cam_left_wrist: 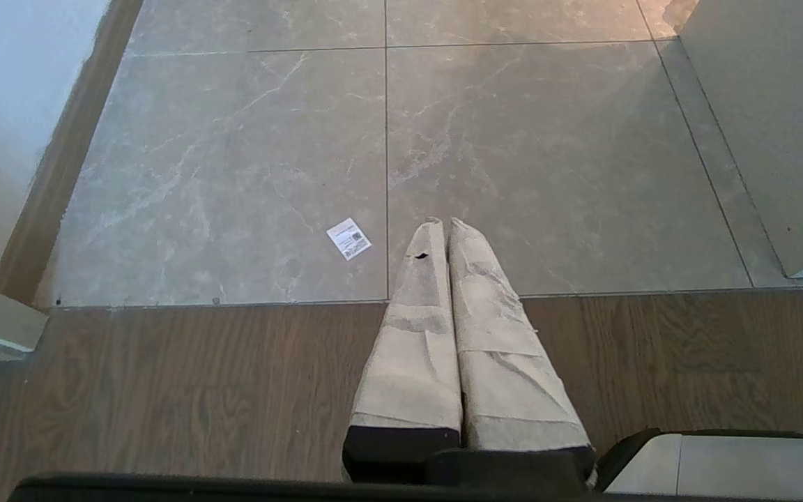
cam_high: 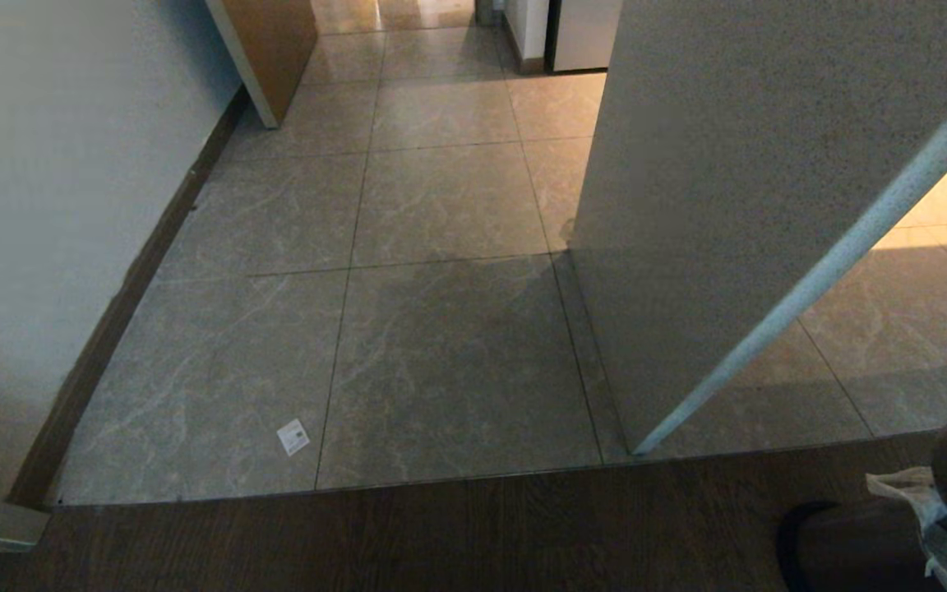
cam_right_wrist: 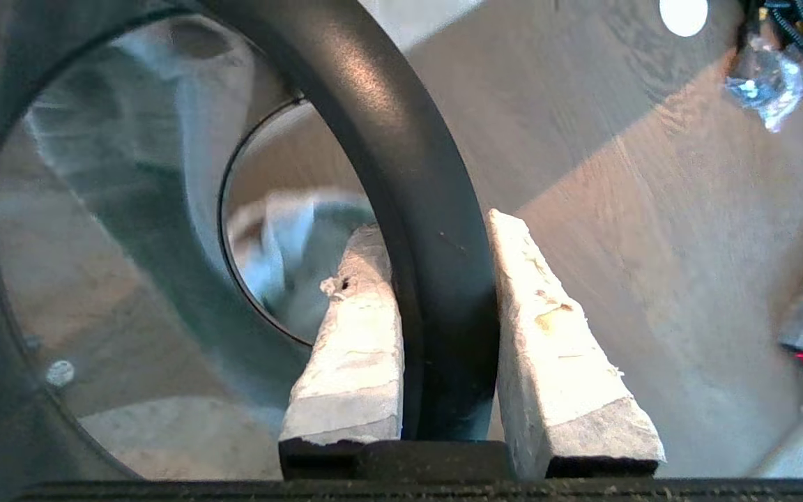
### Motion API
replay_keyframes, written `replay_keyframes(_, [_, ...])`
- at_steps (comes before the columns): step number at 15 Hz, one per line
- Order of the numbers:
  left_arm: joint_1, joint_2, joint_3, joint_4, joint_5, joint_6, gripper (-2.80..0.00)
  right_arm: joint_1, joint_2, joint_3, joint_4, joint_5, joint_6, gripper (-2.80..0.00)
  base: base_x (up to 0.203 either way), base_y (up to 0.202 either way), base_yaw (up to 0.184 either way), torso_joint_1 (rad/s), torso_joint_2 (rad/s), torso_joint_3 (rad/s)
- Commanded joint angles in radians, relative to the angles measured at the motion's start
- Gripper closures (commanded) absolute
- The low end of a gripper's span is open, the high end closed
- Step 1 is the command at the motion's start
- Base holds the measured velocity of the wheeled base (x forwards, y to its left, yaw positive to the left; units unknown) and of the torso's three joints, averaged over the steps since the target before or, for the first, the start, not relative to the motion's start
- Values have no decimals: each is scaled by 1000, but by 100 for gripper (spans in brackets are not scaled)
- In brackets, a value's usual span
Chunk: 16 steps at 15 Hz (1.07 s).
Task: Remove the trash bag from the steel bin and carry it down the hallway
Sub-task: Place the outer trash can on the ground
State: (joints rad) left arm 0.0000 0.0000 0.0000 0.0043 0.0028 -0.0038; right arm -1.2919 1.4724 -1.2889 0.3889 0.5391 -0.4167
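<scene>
Head view takes in the hallway (cam_high: 441, 205) first: glossy beige-grey marble-look tiles running away between a white wall (cam_high: 46, 205) with a dark baseboard on the robot's left and a speckled grey partition (cam_high: 736, 164) on its right. Nearer the robot the tiles end at a straight seam and dark wood-grain flooring (cam_high: 358, 534) takes over. A brown door (cam_high: 272, 49) stands open at the far left of the corridor.

Next in size is the steel bin (cam_right_wrist: 436, 230). In the right wrist view its thick black rim fills much of the frame and curves between the two padded fingers, with the shiny inner wall behind it. In the head view only a piece of the bin shows at the lower right corner, lying over the wood flooring.

Over the top edge of the bin's body hangs the trash bag (cam_right_wrist: 290, 244), a pale translucent crumple seen past the rim in the right wrist view.

The right pincer (cam_right_wrist: 443, 244) is clamped on the steel bin's rim, one wrapped finger inside it and the other outside, both pressed to the black ring. The left pincer (cam_left_wrist: 443, 224) hangs over the seam between wood and tile, its two wrapped fingers pressed together along their length with nothing between them.

Smallest is a white sticker (cam_high: 293, 437) with dark print, lying flat on a tile just beyond the seam, left of a grout line.
</scene>
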Motion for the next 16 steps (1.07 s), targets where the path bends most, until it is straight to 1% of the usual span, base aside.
replay_keyframes(1, [0, 0, 0, 0, 0, -1, 0, -3, 168, -150, 7, 3, 62, 0, 0, 0, 0, 0, 0, 0])
replay_keyframes(3, [0, 0, 0, 0, 0, 1, 0, -33, 278, -291, 9, 2, 134, 0, 0, 0, 0, 0, 0, 0])
replay_keyframes(4, [0, 0, 0, 0, 0, -1, 0, -72, 320, -345, 5, 3, 174, 0, 0, 0, 0, 0, 0, 0])
replay_keyframes(5, [0, 0, 0, 0, 0, -1, 0, -137, 356, -380, -6, 5, 200, 0, 0, 0, 0, 0, 0, 0])
replay_keyframes(6, [0, 0, 0, 0, 0, -1, 0, -190, 397, -394, -25, 5, 211, 0, 0, 0, 0, 0, 0, 0])
replay_keyframes(7, [0, 0, 0, 0, 0, -1, 0, -224, 447, -392, -62, 0, 213, 0, 0, 0, 0, 0, 0, 0])
replay_keyframes(9, [0, 0, 0, 0, 0, -1, 0, -242, 563, -406, -158, -30, 219, 0, 0, 0, 0, 0, 0, 0])
replay_keyframes(11, [0, 0, 0, 0, 0, 0, 0, -247, 699, -457, -255, -63, 235, 0, 0, 0, 0, 0, 0, 0])
replay_keyframes(14, [0, 0, 0, 0, 0, -1, 0, -257, 828, -479, -291, -79, 247, 0, 0, 0, 0, 0, 0, 0])
replay_keyframes(16, [0, 0, 0, 0, 0, -1, 0, -288, 919, -489, -295, -83, 247, 0, 0, 0, 0, 0, 0, 0])
